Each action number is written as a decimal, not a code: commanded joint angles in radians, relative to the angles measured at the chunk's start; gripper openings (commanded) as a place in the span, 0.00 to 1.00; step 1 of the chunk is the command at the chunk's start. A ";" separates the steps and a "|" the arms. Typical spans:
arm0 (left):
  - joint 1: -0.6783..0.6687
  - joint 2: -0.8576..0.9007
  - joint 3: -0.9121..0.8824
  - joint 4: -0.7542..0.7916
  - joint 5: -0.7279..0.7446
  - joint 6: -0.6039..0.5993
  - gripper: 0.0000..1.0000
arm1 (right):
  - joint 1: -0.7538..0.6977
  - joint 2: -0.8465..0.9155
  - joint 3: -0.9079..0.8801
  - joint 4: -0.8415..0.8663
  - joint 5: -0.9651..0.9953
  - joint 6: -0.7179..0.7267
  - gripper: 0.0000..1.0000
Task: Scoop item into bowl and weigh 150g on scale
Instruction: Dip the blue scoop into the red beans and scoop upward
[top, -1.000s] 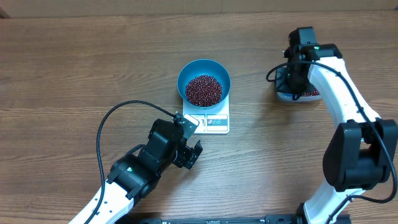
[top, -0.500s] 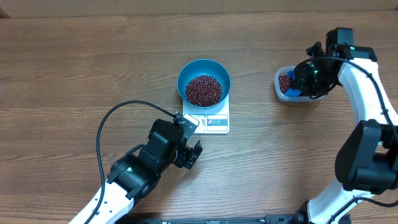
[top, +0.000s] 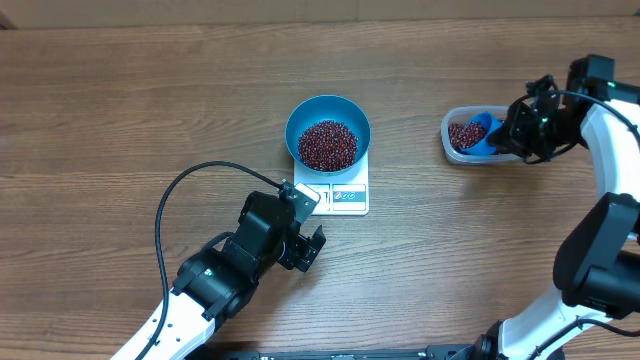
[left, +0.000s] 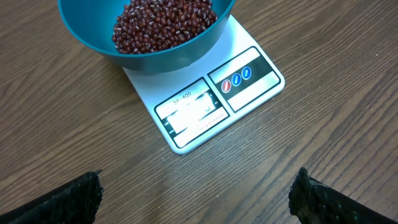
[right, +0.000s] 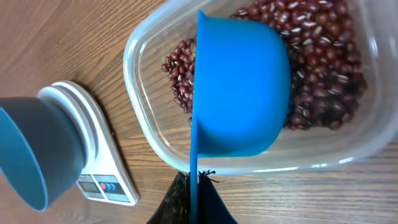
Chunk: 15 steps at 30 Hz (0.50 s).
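The blue bowl (top: 328, 133) stands on the white scale (top: 343, 196) at the table's centre, holding a heap of dark red-brown beans (top: 327, 144). My left gripper (top: 308, 238) hangs open just in front of the scale, nothing between its fingers; its view shows the bowl (left: 146, 34) and the scale's display (left: 193, 115). At the right, my right gripper (top: 512, 140) is shut on the thin handle of a small blue scoop (right: 239, 93). The scoop's cup sits on its side in the clear tub (right: 143, 130) among beans (right: 323, 81).
The clear tub (top: 447, 138) lies at the right side of the table, about a bowl's width from the scale. A black cable (top: 165, 215) loops beside the left arm. Bare wood surrounds everything.
My right arm has swung out to the right, uncovering the tub, with the scoop still held in it. The left arm, bowl and scale have not moved.
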 joint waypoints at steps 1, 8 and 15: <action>0.004 0.005 -0.007 0.003 -0.010 -0.003 0.99 | -0.038 -0.040 -0.005 -0.003 -0.084 -0.039 0.04; 0.004 0.005 -0.007 0.002 -0.009 -0.003 1.00 | -0.090 -0.040 -0.005 -0.053 -0.278 -0.147 0.04; 0.004 0.005 -0.007 0.001 -0.009 -0.003 1.00 | -0.148 -0.040 -0.005 -0.128 -0.442 -0.290 0.04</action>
